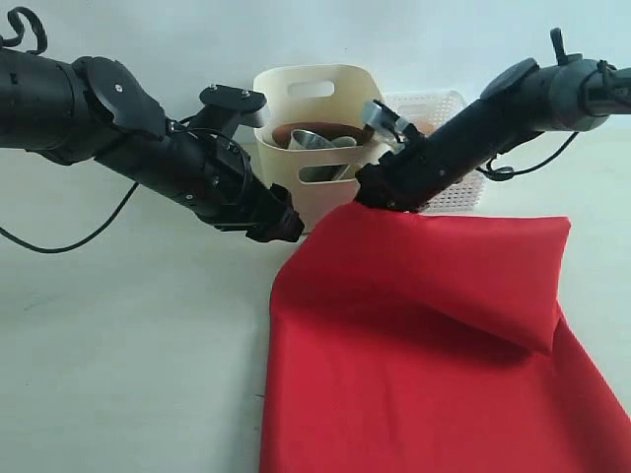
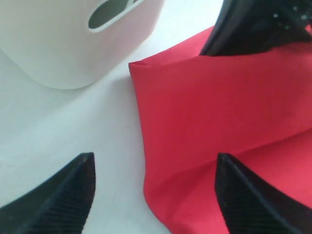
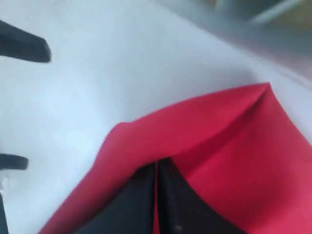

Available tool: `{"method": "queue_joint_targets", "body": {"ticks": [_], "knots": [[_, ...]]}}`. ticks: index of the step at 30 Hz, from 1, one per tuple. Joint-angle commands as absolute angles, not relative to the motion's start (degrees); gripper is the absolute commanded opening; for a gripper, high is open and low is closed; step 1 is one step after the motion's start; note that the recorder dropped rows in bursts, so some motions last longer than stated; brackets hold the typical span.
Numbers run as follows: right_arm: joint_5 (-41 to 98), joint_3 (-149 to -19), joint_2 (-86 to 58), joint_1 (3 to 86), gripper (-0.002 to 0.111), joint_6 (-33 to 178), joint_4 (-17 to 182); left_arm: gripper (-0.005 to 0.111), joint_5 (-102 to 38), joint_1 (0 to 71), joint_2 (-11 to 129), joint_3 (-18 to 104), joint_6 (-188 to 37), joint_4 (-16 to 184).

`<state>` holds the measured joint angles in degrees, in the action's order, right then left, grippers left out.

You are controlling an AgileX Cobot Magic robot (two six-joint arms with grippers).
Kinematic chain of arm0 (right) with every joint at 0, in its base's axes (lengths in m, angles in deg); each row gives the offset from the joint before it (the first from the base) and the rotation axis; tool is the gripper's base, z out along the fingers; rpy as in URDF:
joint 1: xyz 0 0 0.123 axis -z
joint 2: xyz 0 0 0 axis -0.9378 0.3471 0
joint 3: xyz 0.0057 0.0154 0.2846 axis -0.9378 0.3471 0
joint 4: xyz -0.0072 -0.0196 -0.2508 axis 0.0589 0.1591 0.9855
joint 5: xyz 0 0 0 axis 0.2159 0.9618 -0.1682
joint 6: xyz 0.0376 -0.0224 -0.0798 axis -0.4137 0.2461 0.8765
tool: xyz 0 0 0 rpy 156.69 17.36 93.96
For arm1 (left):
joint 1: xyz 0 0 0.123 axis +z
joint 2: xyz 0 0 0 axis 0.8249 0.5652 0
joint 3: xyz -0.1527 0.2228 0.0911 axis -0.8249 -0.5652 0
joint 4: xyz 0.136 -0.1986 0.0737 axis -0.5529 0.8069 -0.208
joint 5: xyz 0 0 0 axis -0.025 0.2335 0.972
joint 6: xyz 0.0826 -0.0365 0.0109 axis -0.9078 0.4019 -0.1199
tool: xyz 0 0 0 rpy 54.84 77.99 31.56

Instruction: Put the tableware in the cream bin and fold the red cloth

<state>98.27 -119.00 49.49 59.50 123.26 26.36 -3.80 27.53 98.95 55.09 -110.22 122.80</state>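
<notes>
While clamped tight, right tool point(image 3: 157, 165) pinches red cloth point(image 3: 234, 146).

Tall cream plastic bin point(image 1: 286, 89), rounded corners, oval handle cut-outs, upright at rear of counter point(image 1: 128, 325). Inside: shiny steel cup point(image 1: 308, 141), tilted; round brown plate point(image 1: 292, 129) behind it; pale bowl point(image 1: 344, 141) beside cup. Plain bright red fabric cloth point(image 1: 424, 374) spread in front, one flap folded over, far corner pinched in right pincer point(image 3: 157, 168).

Bright, even, diffuse light, soft shadow under fold of red cloth point(image 1: 394, 394), right wrist view strongly blurred
</notes>
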Motion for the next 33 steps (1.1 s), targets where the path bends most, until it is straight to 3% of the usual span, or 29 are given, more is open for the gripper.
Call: {"method": "queue_joint_targets", "body": {"ticks": [1, 16, 33], "knots": [[98.49, -119.06, 49.33, 59.64, 0.003, 127.49, 16.95, 0.067, -4.39, 27.66, 98.98, 55.44, -109.92, 123.09], [98.49, -119.06, 48.67, 59.64, 0.003, 130.05, 6.95, 0.067, -4.52, 27.66, 98.98, 55.44, -109.92, 123.09], [93.92, -113.75, 28.22, 59.64, 0.0, 120.69, 29.53, 0.067, -3.68, 27.66, 98.98, 55.44, -109.78, 123.09]]}}
